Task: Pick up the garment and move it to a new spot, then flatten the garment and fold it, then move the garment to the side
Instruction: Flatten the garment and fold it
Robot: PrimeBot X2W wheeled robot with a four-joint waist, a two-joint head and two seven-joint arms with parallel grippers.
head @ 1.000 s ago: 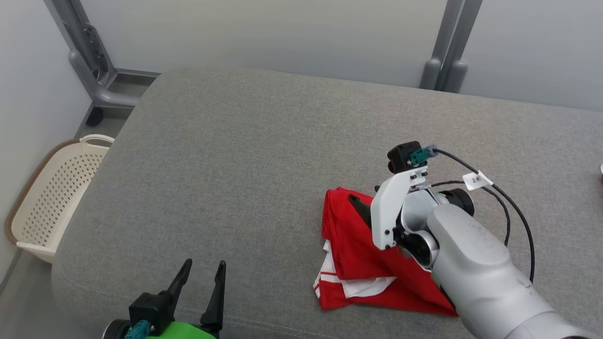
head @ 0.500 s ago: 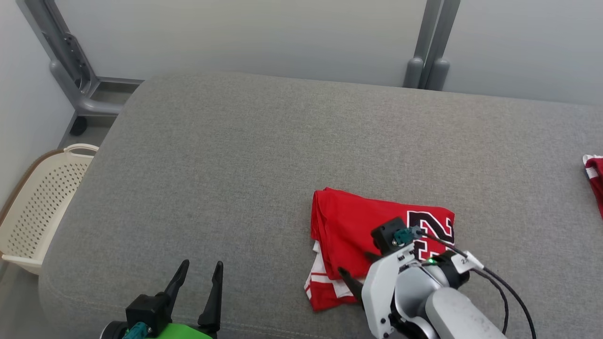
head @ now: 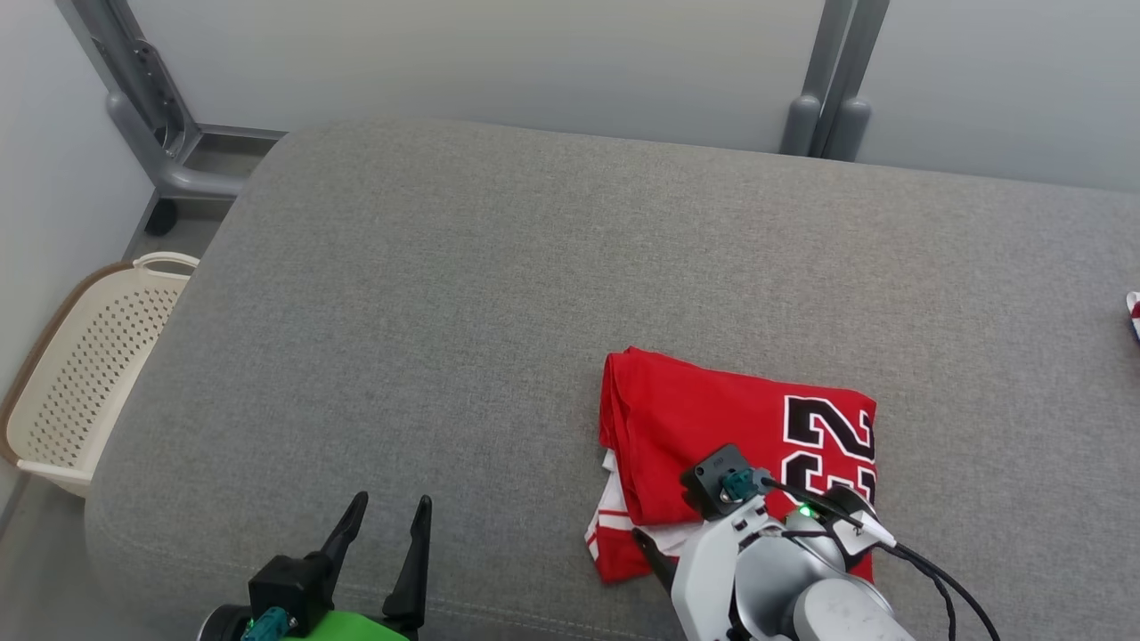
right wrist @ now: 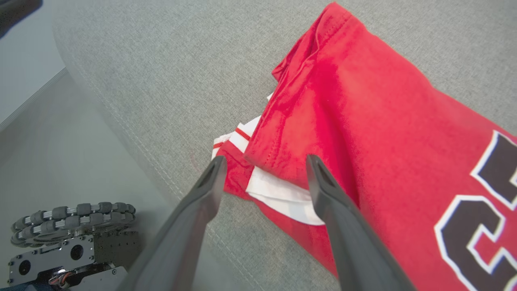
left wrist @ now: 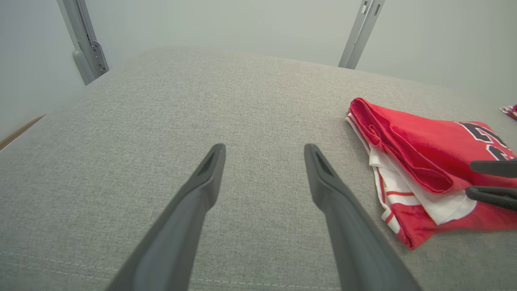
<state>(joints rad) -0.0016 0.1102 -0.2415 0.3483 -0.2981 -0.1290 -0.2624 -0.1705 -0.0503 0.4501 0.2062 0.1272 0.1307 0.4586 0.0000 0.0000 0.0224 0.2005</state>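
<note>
Looking at the right claw (right wrist: 265, 161) first: its two dark fingers are spread to a medium gap, with nothing pinched between them. It hangs over the near-left corner of the jersey (head: 712, 427). In its own wrist view one finger sits over the red top layer and the other over the edge, where the white trim (right wrist: 282, 194) pokes out. I can't tell whether the tips actually touch the cloth (the left wrist view shows them very close to it, one above the other).

The jersey is folded into a rough rectangle, red with a black number (head: 828, 436) outlined in white facing up. It lies on the grey cushion (head: 445, 312), toward the robot's right and close to the front edge.

The left claw (left wrist: 264, 147) is also parted, empty, and low over bare cushion, well apart from the jersey. A cream basket (head: 89, 356) with holes sits on the floor just beside the cushion's left end.
</note>
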